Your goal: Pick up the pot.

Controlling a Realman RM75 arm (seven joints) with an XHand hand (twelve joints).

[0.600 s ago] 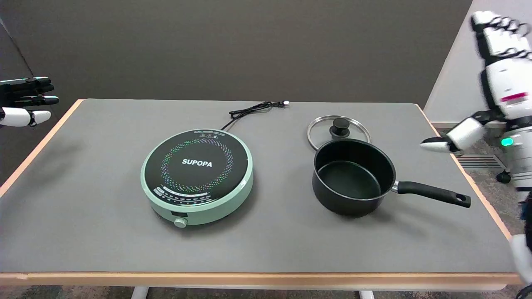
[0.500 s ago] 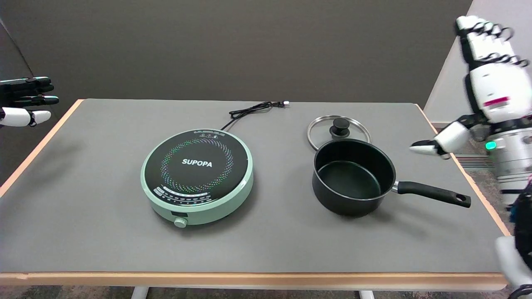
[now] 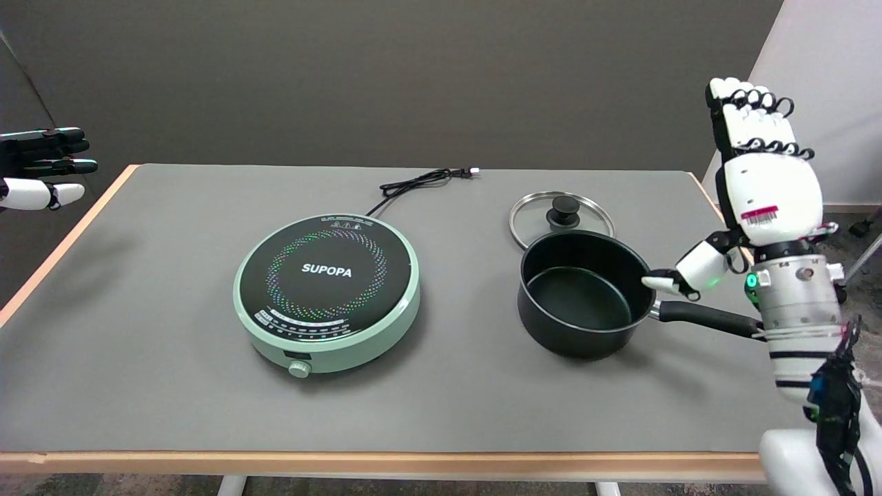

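Observation:
A black pot (image 3: 584, 293) stands upright and empty on the right half of the grey table (image 3: 165, 399). Its long black handle (image 3: 703, 319) points right, and the far end is hidden behind my wrist. My right hand (image 3: 754, 182) hovers over that handle end, fingers stretched upward and close together, thumb jutting left toward the pot's rim. It holds nothing and touches nothing.
A glass lid (image 3: 561, 215) with a black knob lies flat just behind the pot. A mint-green induction cooker (image 3: 326, 291) sits mid-table, its black cord (image 3: 420, 181) trailing to the back. The idle left hand (image 3: 41, 165) hangs beyond the table's left edge.
My right arm has swung in from the right edge, leftward and lower, so the hand now sits over the end of the pot's handle. The pot, lid and cooker have not moved.

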